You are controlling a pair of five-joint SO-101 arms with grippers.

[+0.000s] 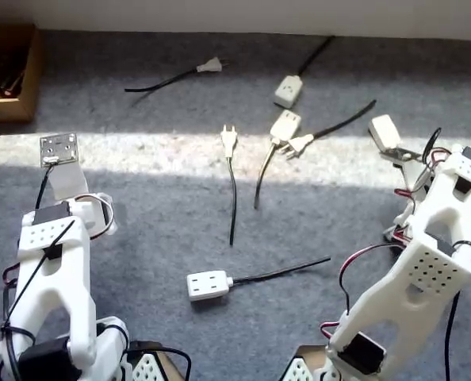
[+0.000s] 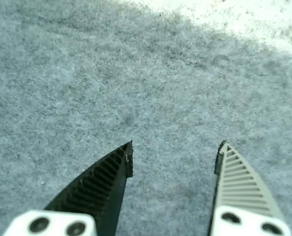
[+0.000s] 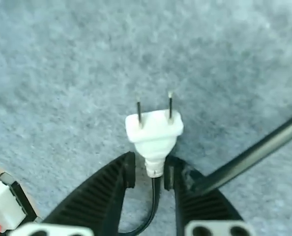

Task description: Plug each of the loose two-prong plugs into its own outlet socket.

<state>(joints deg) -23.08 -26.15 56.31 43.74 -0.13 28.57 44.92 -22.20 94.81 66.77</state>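
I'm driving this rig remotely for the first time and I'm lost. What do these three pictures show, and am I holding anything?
You are steering two white robot arms side by side on a grey carpet. The high view looks down on both: the left arm and the right arm. The other two pictures come from a camera on each wrist, looking along the claw. The left claw is open over bare carpet. The right claw is partly open around a white two-prong plug, prongs pointing away. On the carpet lie more plugs on black cords, such as the middle plug, and white outlet sockets, such as the near socket.
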